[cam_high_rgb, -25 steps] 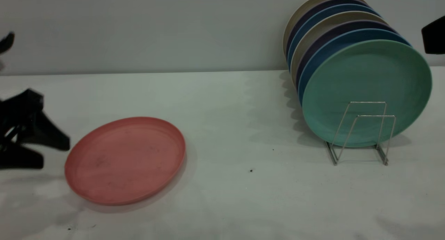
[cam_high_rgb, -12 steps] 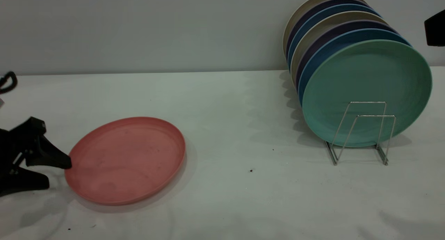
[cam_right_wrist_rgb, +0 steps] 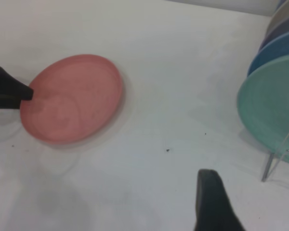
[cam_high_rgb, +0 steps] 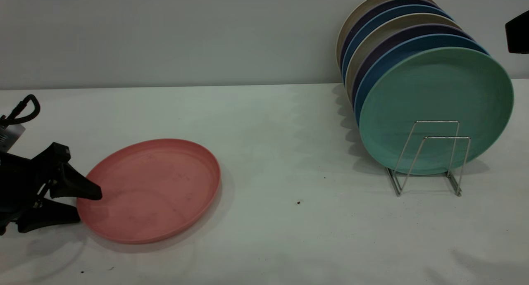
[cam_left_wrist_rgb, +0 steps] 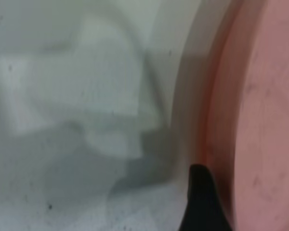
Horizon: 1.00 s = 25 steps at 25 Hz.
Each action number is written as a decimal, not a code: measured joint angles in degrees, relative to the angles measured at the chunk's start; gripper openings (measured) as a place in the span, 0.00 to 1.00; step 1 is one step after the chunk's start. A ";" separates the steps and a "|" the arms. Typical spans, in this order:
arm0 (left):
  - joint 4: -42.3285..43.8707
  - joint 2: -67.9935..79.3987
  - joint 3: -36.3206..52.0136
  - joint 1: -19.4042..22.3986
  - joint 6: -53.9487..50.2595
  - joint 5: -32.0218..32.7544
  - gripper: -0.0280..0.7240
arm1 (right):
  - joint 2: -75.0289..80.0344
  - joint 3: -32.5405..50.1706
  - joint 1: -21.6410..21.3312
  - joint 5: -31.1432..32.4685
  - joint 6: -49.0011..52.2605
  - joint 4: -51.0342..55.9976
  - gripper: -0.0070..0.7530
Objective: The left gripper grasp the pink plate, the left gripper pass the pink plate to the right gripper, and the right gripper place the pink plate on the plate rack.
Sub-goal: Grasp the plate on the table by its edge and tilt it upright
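The pink plate (cam_high_rgb: pixel 151 190) lies flat on the white table at the left. It also shows in the right wrist view (cam_right_wrist_rgb: pixel 72 98) and in the left wrist view (cam_left_wrist_rgb: pixel 265 115). My left gripper (cam_high_rgb: pixel 89 206) is open at the plate's left rim. Its upper jaw reaches over the rim and its lower jaw lies on the table beside it. One left fingertip (cam_left_wrist_rgb: pixel 200 192) shows next to the rim. The right arm (cam_high_rgb: pixel 517 36) hangs high at the far right. One right finger (cam_right_wrist_rgb: pixel 209 199) shows alone above bare table, holding nothing. The plate rack (cam_high_rgb: pixel 446 137) stands at the right.
Several plates stand upright in the rack, with a teal-green plate (cam_high_rgb: pixel 434 95) at the front. Two wire loops in front of it hold nothing. A small dark speck (cam_high_rgb: pixel 298 202) lies on the table between the pink plate and the rack. A grey wall runs behind.
My left gripper has moved right and lower, from beside the plate to straddling its left rim. The plate and the right arm have stayed put.
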 joint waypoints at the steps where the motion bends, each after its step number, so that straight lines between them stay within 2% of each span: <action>1: 0.00 0.27 -0.25 0.00 0.00 0.09 0.72 | 0.00 0.00 0.00 -0.14 0.00 0.26 0.59; 10: -0.05 3.42 -2.76 0.00 0.10 2.53 0.68 | 0.00 0.00 0.00 -1.34 -0.17 0.96 0.59; 13: -0.05 3.42 -2.89 0.00 0.17 2.65 0.64 | 0.00 0.00 0.00 -1.34 -0.17 1.11 0.59; 16: -0.05 3.43 -2.89 0.00 0.47 2.58 0.52 | 0.00 0.00 0.00 -1.34 -0.17 1.17 0.59; 22: -0.05 3.43 -2.89 0.00 2.13 2.43 0.12 | 0.00 0.00 0.00 -1.34 -0.17 1.17 0.59; 25: -0.01 3.43 -2.89 0.00 2.36 2.21 0.06 | 0.00 0.00 0.00 -0.89 -0.17 1.22 0.59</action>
